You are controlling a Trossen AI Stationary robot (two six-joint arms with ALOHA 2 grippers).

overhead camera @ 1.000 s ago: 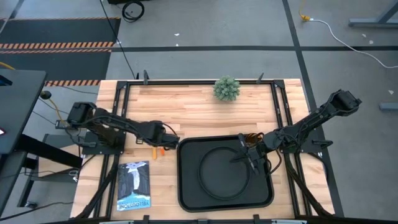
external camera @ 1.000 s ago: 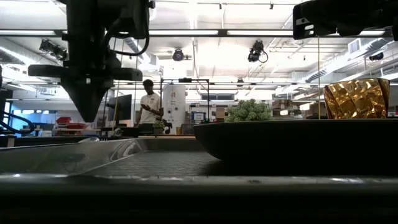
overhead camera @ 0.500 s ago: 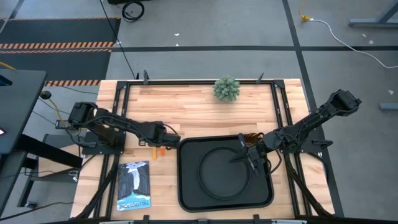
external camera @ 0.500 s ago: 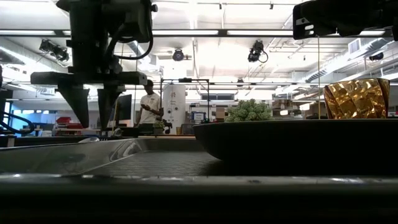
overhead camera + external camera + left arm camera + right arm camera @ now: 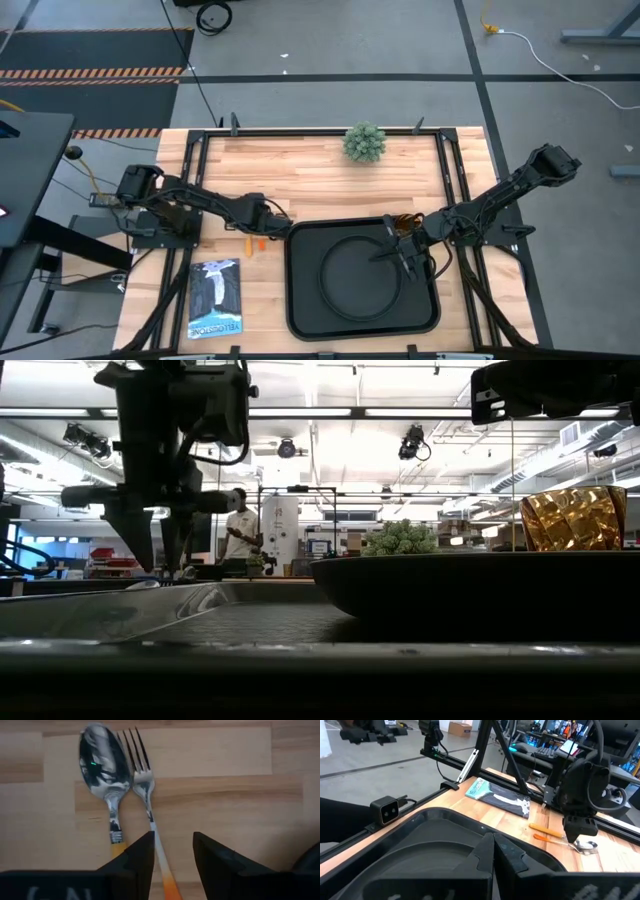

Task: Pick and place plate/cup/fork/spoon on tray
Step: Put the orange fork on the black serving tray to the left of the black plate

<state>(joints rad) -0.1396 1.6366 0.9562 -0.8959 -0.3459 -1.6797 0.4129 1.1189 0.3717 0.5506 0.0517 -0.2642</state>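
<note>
The fork (image 5: 145, 795) lies flat on the wooden table (image 5: 300, 170), tines beside the bowl of the spoon (image 5: 107, 775), the two touching or nearly so at the neck and their orange handles running side by side, just off the left edge of the black tray (image 5: 300, 300). The left gripper (image 5: 172, 860) hangs directly over the fork's handle, fingers parted and empty, one to each side of the shaft. On the tray, the round plate (image 5: 358, 275) already sits in place with the amber cup (image 5: 405, 224) at its far right corner; the right gripper (image 5: 400, 255) rests above the plate's edge, fingers drawn together and apparently holding nothing. A magazine (image 5: 216, 298) lies on the table in front of the left arm and a small potted plant (image 5: 364, 141) stands at the far edge. The pick looks to depend on a straight descent that keeps the spoon-side finger in the narrow gap between the handles, closing on the fork alone without nudging the spoon.
</note>
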